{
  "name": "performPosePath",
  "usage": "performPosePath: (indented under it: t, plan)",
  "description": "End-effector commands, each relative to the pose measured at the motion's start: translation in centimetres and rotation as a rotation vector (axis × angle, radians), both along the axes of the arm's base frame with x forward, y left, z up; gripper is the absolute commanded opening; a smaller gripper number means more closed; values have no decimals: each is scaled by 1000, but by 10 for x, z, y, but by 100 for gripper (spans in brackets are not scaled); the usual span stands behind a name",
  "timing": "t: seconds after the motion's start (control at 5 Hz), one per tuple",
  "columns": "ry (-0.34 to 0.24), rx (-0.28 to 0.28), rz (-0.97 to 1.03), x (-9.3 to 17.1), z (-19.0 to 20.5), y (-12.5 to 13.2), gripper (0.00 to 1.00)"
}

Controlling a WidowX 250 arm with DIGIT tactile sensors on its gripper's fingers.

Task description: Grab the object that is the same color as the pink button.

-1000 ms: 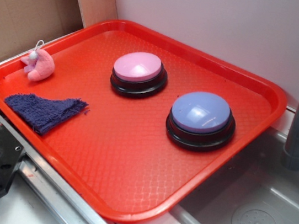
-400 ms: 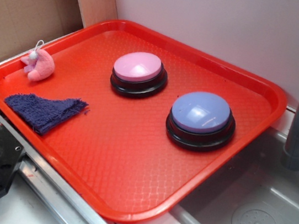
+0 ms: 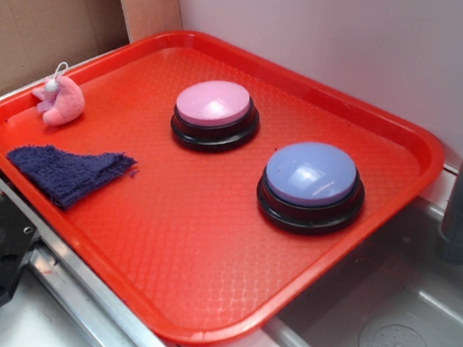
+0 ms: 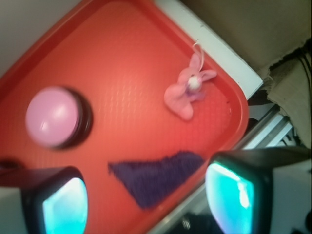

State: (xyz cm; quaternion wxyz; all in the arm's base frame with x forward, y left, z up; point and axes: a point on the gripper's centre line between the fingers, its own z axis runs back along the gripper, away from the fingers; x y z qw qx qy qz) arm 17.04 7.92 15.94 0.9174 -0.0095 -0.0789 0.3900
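1. Hovering high over the tray's (image 3: pixel 351 242) left corner, the gripper (image 4: pixel 146 195) is holding its fingers (image 4: pixel 63 204) spread open, gripping nothing.
2. The toy (image 4: pixel 187 92) is lying at about one o'clock from the fingers in the wrist view, long axis running roughly one to seven o'clock.
3. The tray is also carrying the pink button (image 3: pixel 214 112), a lavender button (image 3: pixel 310 185) and a blue cloth (image 3: pixel 68 170).

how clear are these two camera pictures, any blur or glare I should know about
Exterior view: sharp and evenly lit, soft glare on the lavender button, faint sheen on the pink button. Wrist view: soft throughout, pink button smeared, pink plush toy only slightly fuzzy, end effector fingers out of focus, glowing teal.
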Motion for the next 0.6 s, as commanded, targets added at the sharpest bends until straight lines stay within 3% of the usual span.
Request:
performPosePath:
  t: [0.0, 0.2, 0.4]
  plan:
    - [-2, 56, 205, 14, -53, 41, 100]
    - [-5, 38, 233, 14, -81, 54, 100]
    - [31, 76, 258, 12, -101, 61, 100]
